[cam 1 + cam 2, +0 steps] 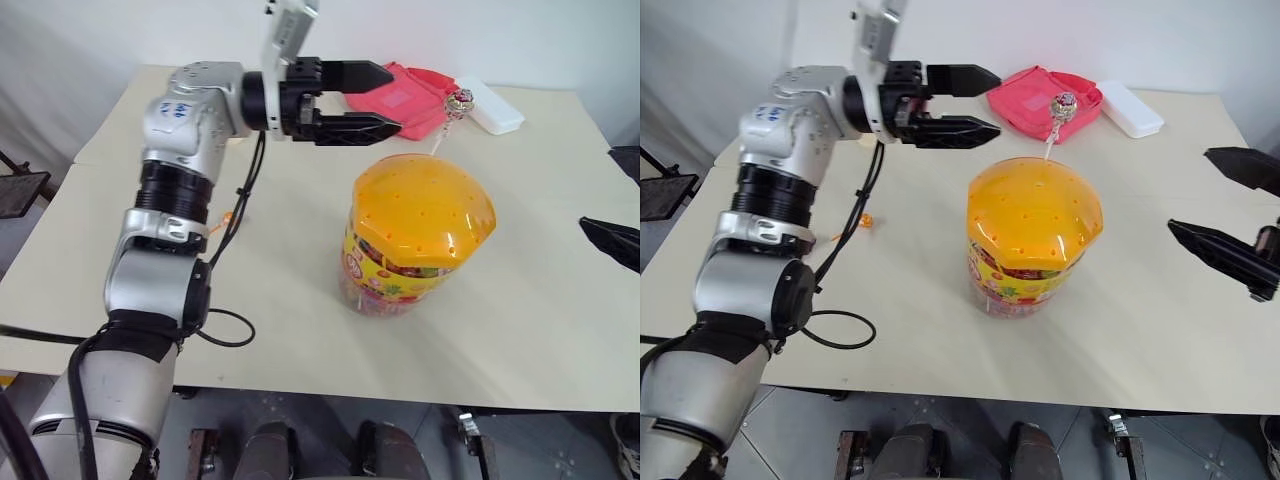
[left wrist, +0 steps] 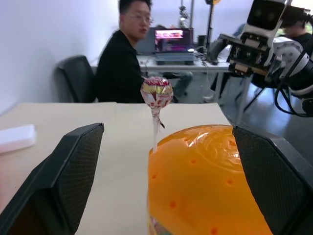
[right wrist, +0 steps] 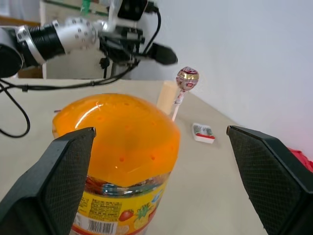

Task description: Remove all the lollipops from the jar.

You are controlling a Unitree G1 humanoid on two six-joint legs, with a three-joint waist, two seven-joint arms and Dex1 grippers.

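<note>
one lollipop (image 1: pixel 1063 104) is seen standing in the far edge of the lid of the jar (image 1: pixel 1032 240), so this one is judged not yet removed. the left gripper (image 1: pixel 985 103) is held wide open near it and empty, and the right gripper (image 1: pixel 1210 195) is also spread open, beside the jar.

Jar (image 3: pixel 122 147): clear tub, domed orange lid with small holes, yellow label, standing on a beige table (image 3: pixel 29 110). One lollipop (image 3: pixel 187 78), pink-white wrapper, white stick upright in the lid's far edge. Right gripper (image 3: pixel 159 181): two black fingers spread wide to the right of the jar. Left gripper (image 3: pixel 159 53): beyond the jar, fingers apart, level, near the lollipop. Small white-and-red object (image 3: pixel 203 132) on the table.
</note>
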